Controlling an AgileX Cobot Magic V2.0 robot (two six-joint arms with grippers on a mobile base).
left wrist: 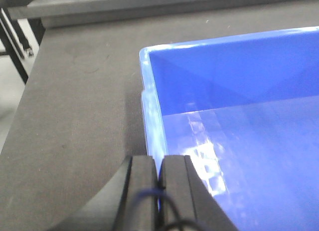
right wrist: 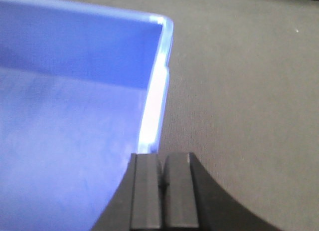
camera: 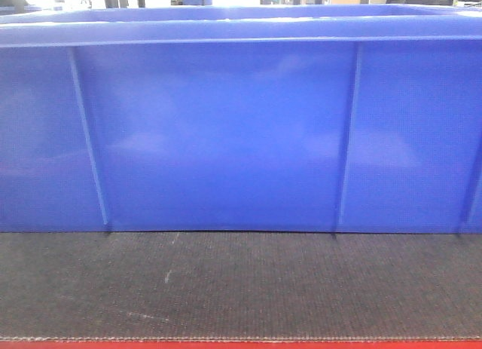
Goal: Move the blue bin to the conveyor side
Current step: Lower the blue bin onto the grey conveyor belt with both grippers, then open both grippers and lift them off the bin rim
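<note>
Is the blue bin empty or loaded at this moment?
Empty as far as shown: both wrist views show the blue bin with bare interior; its middle is unseen.

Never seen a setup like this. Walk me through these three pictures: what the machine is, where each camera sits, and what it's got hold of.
It is a two-armed robot on a mobile base, with three cameras. The front camera looks straight at the long wall of a blue bin standing on a black woven belt that has a red front edge. The other two cameras ride on the wrists and look down past each gripper. The left gripper is closed on the bin's left rim, near a corner. The right gripper is closed on the right rim in the same way. So both arms pinch the bin by opposite walls. What shows of the bin's inside looks empty.
</note>
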